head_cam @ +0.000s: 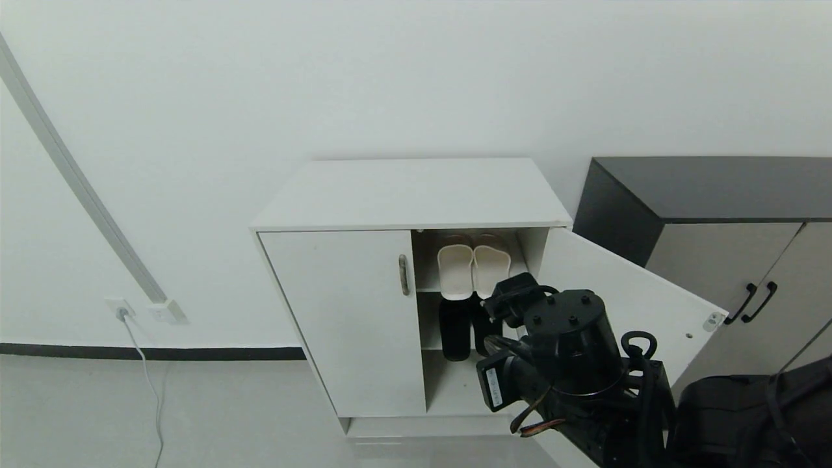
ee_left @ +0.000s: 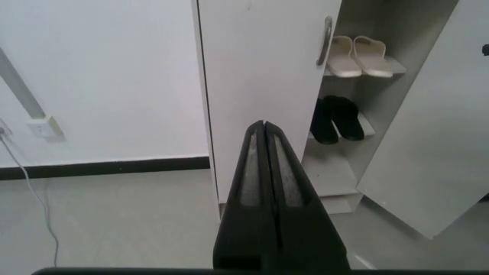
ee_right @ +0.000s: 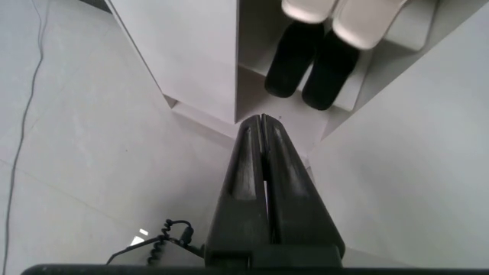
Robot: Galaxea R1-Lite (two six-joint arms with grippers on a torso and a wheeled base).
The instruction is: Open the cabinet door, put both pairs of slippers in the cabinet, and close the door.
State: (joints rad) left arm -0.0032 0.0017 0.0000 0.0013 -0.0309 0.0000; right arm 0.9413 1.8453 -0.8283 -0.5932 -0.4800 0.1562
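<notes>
The white cabinet [head_cam: 409, 192] stands against the wall with its left door [head_cam: 344, 312] closed and its right door [head_cam: 624, 292] swung open. A white pair of slippers [head_cam: 472, 270] lies on the upper shelf, and a black pair [head_cam: 455, 328] on the shelf below. My right arm [head_cam: 565, 338] hangs in front of the open half. Its gripper [ee_right: 263, 122] is shut on nothing, low before the black slippers [ee_right: 309, 61] and white slippers [ee_right: 344, 15]. My left gripper [ee_left: 263, 126] is shut and empty, back from the closed door, with both pairs [ee_left: 359, 57] [ee_left: 338, 120] visible beyond.
A dark cabinet [head_cam: 715, 195] stands right of the open door, close to its edge. A wall outlet with a cable [head_cam: 120, 309] is at the left, under a slanted conduit [head_cam: 78, 182]. Bare grey floor [head_cam: 195, 409] lies left of the cabinet.
</notes>
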